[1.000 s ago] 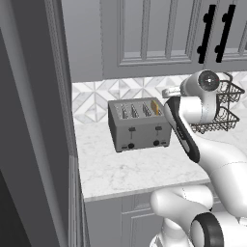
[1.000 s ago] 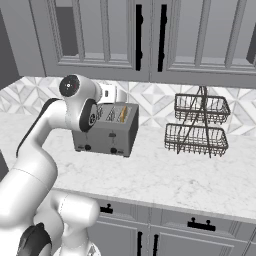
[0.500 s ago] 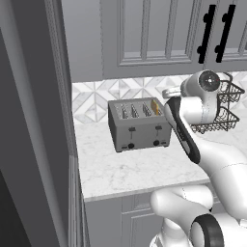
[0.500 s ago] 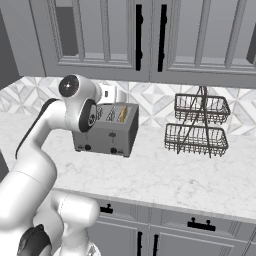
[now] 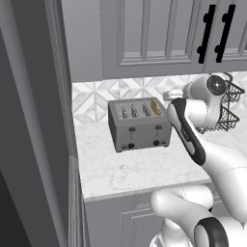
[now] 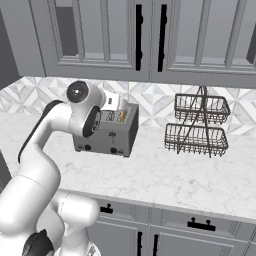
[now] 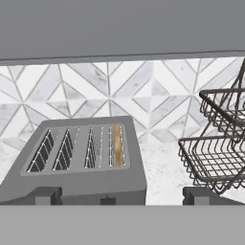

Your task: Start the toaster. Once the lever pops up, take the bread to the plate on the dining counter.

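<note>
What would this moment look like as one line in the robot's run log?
phase: approaching toaster | bread: in the slot nearest the wire basket | levers: untouched | jaws: open, holding nothing, above the toaster's front

Wall: backsplash (image 6: pixel 150 100) of white-and-grey diamond tiles.
Cupboards: grey panelled doors (image 6: pixel 200 35) above, black handles (image 6: pixel 162 37).
Table: pale marble top (image 6: pixel 165 175), grey drawers (image 6: pixel 200 235) beneath.
Wire rack: two-tier basket (image 6: pixel 197 125) near the wall.

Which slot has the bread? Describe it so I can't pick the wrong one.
On the wall counter, under the upper cabinets, stands the grey toaster, left of the wire basket rack. The bread sits in the slot nearest that rack: a yellow-tan edge, where the other three slots look dark and empty.
</note>
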